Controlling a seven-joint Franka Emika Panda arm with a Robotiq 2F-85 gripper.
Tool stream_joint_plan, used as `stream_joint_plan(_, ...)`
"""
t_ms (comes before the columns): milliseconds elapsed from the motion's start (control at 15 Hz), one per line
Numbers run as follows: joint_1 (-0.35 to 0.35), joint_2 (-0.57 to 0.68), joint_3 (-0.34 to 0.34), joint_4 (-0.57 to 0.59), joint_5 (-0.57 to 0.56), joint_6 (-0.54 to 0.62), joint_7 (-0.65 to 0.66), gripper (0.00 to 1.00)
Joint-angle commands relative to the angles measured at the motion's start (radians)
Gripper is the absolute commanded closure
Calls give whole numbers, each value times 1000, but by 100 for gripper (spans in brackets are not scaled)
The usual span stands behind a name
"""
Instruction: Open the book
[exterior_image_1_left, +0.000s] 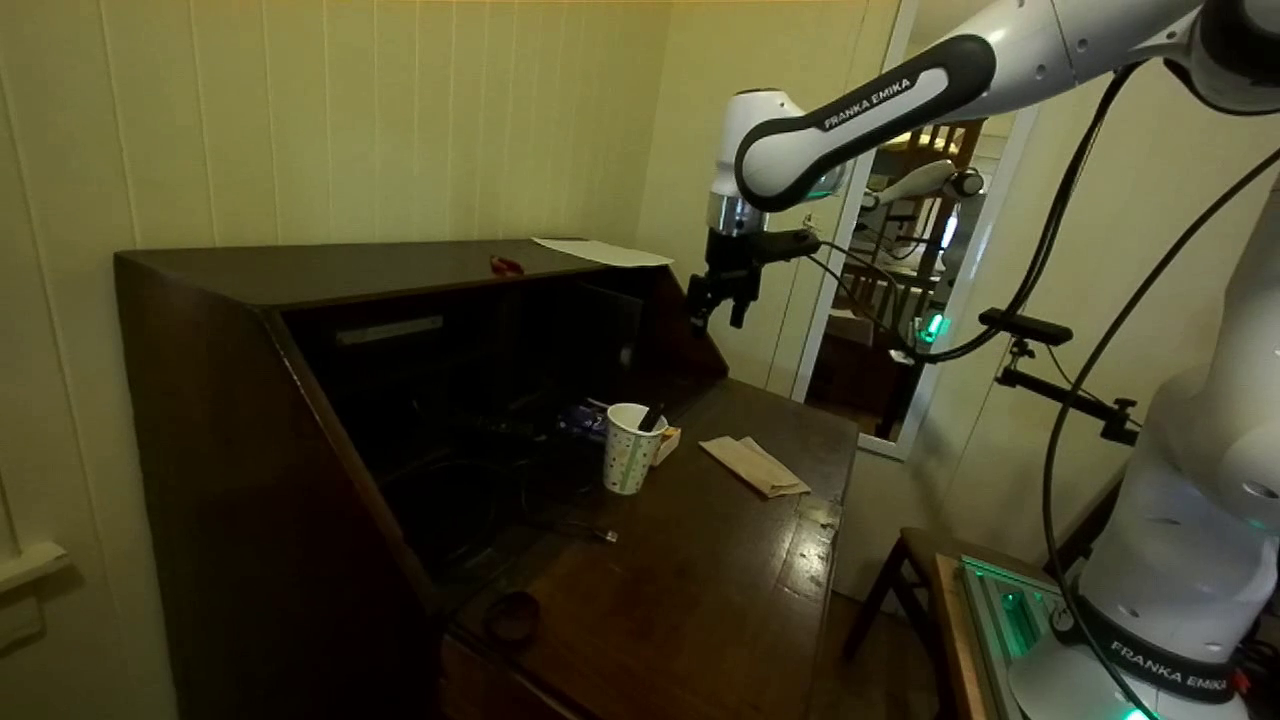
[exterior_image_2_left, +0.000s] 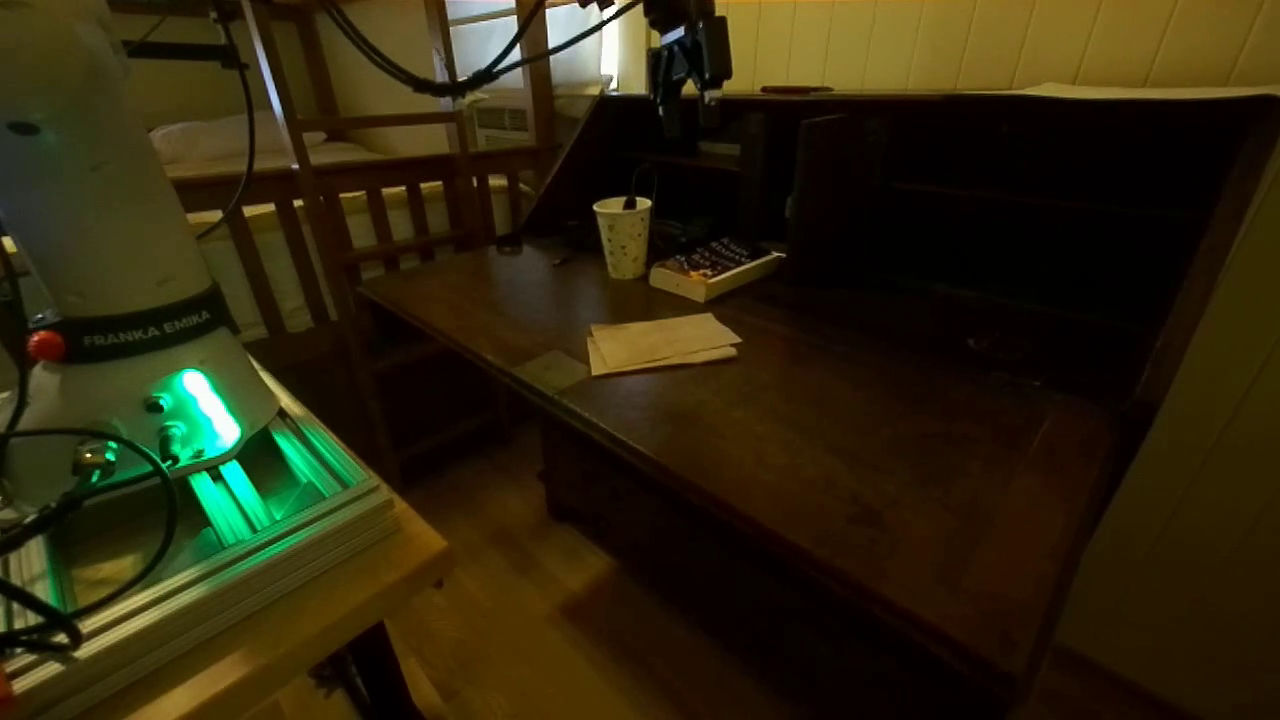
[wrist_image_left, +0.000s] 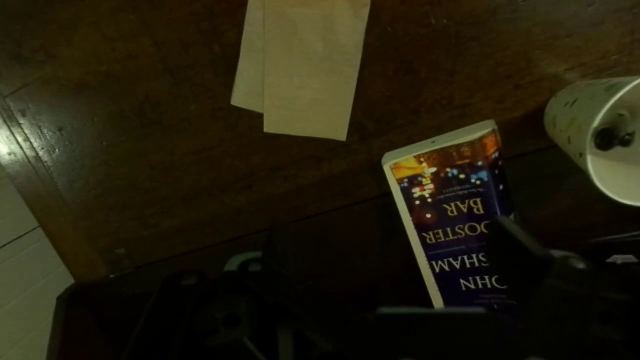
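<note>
– Your book (wrist_image_left: 450, 210) is a thick paperback block, pale page edges under a dark blue cover printed with coloured lights. It lies closed and flat on the desk (exterior_image_2_left: 850, 420), just beside the cup (exterior_image_2_left: 622, 240)

– And your gripper (exterior_image_1_left: 718, 324)?

– Its two fingers stand apart, up above the desk and well clear of the book. In your wrist view one finger hides some of the upside-down lettering

– You have dark brown wood under it all, smooth, with a low shine

– As for containers, you have one cup: white, tapered, printed with small specks, upright. Something dark (exterior_image_1_left: 652, 417) pokes out of it, and you cannot make out what. The recess of the desk (exterior_image_2_left: 1040, 240) is too dim for you to count what it holds; one pale flat strip (exterior_image_1_left: 388, 331) shows inside

– Then you see two overlapping tan layers (exterior_image_2_left: 665, 342), flat, papery and square-cornered, apart from the book. Whether that is one folded piece or two, you cannot say

– On the desk's upper ledge you have one white sheet (exterior_image_1_left: 603, 252) and one small red thing (exterior_image_1_left: 506, 266); down on the wood, one cable plug (exterior_image_1_left: 607, 535)
</note>
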Motion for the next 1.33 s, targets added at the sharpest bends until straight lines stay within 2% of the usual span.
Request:
stream_joint_plan(0,8,0,-10,2,1,-3,-2,0)
stream_joint_plan(133,7,-7,-12,2,1,-3,-3,0)
stream_joint_plan(200,11,27,-9,19,12,38,21,0)
stream_joint_plan(333,22,115,-3,60,-43,132,53,0)
stream_joint_plan(467,34,196,0,110,-31,182,30,0)
stream_joint_plan(667,50,317,22,220,32,156,-56,0)
stream_joint_plan(933,76,455,31,371,30,78,-65,0)
stream_joint_plan(1000,81,384,16,266,11,145,-35,0)
stream_joint_plan(1267,89,448,18,342,11,108,-39,0)
